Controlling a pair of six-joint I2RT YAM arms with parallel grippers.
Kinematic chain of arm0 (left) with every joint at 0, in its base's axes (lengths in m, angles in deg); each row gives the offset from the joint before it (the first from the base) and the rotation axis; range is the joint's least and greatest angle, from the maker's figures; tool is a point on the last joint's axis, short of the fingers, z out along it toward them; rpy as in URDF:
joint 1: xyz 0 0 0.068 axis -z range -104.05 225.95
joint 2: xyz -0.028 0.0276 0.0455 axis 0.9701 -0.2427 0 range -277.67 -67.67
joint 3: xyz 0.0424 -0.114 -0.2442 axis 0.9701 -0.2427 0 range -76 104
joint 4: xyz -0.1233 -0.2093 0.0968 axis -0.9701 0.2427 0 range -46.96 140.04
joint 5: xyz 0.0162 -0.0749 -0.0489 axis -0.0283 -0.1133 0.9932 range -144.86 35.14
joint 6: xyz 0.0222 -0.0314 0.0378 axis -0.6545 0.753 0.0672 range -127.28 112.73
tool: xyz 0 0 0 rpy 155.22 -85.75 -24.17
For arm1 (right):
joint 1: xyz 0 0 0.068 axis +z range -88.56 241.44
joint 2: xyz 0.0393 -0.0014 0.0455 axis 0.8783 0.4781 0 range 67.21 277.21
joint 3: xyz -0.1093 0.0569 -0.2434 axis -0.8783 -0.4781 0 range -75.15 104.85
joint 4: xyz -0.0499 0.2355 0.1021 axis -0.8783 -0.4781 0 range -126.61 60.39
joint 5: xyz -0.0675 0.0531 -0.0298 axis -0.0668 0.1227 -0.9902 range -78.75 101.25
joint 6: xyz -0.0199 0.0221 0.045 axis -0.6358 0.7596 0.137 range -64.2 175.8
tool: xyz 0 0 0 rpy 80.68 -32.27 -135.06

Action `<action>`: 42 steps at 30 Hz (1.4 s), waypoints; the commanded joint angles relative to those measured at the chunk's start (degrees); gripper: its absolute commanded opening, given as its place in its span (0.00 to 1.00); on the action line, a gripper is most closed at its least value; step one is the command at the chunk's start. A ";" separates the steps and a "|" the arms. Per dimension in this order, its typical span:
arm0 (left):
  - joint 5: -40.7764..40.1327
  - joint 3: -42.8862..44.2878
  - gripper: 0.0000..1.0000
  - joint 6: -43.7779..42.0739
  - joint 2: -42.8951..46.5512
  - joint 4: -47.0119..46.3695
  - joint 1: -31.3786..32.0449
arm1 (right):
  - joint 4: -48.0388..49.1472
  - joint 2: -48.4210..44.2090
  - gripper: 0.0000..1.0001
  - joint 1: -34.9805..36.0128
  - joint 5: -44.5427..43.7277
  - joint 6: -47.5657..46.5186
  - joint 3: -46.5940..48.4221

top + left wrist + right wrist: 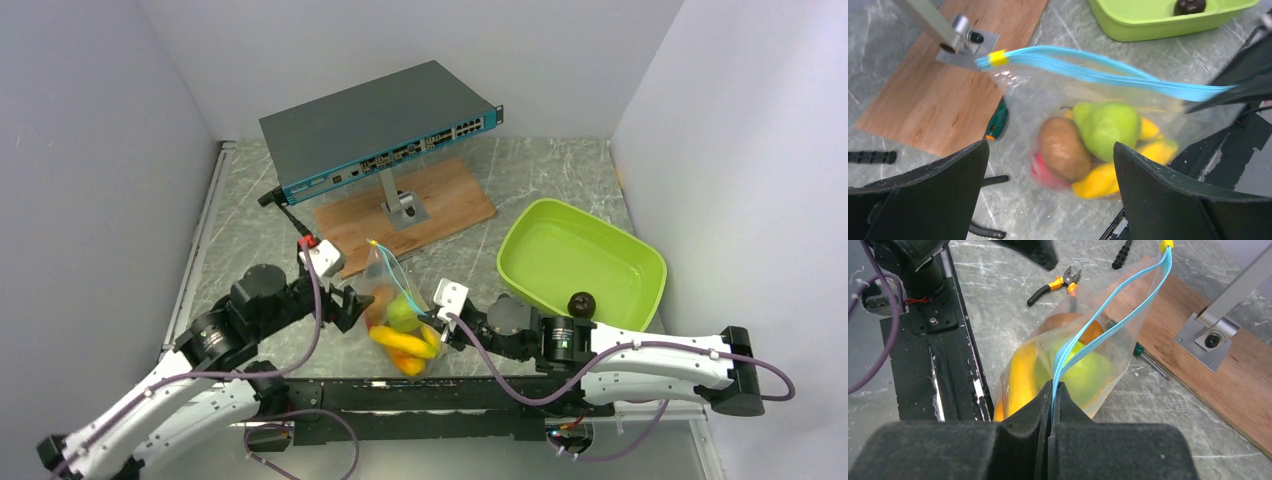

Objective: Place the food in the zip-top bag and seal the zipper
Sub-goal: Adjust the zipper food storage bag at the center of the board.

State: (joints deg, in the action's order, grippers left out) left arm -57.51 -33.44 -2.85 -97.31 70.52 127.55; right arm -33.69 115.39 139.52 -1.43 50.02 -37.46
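Pinching the zipper (pixel 1168 90) end, right gripper (pixel 1053 387) props the bag (pixel 1028 95) between the arms; left gripper (pixel 1050 146) hangs wide open beside it. Zipper gapes midway, so a tug might dump the pear (pixel 1105 125). One fruit (pixel 581 303) sits in the tray (pixel 570 255).

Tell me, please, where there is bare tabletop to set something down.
Bare marble tabletop lies between the wooden board and the green tray, and behind the tray toward the back wall. Crowded: the near middle, where the zip-top bag, left arm, right arm, pliers and a screwdriver gather.
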 commanded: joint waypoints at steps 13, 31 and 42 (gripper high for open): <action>57.46 -6.36 0.97 9.43 -16.99 -25.88 -36.99 | 1.04 -3.90 0.00 -0.44 0.18 0.16 -0.38; 58.14 -5.83 0.27 13.03 -28.31 -32.07 -37.00 | 0.36 0.85 0.00 -0.40 2.21 0.68 2.22; 60.02 -6.41 0.40 10.51 -26.42 -28.08 -37.00 | -1.18 0.13 0.00 -0.46 1.26 1.03 3.36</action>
State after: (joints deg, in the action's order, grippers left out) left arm 1.28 -40.69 9.35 -125.05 42.41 90.59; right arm -36.44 117.01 139.13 -0.14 50.35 -36.41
